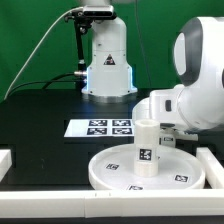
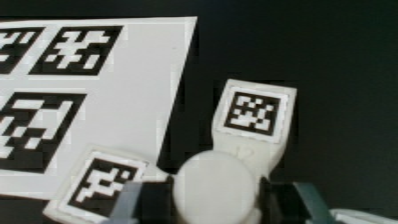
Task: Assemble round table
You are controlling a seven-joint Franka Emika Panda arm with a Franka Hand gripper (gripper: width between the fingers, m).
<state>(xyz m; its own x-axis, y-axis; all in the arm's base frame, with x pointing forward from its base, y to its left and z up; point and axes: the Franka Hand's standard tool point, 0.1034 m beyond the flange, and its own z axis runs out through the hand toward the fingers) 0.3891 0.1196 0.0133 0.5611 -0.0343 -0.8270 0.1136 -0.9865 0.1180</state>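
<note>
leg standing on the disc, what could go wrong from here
The leg stands upright near the middle of the disc, with the jaws at its top. If it isn't seated yet, pulling away could tip it. Twisting it might also spin or slide the disc.

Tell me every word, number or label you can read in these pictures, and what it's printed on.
No readable words, brands or numbers anywhere.
marker board: black-and-white square patterns only, no letters.
tabletop disc and leg: small square pattern tags, no text.
robot base: a lit patch, too blurred to read.
</note>
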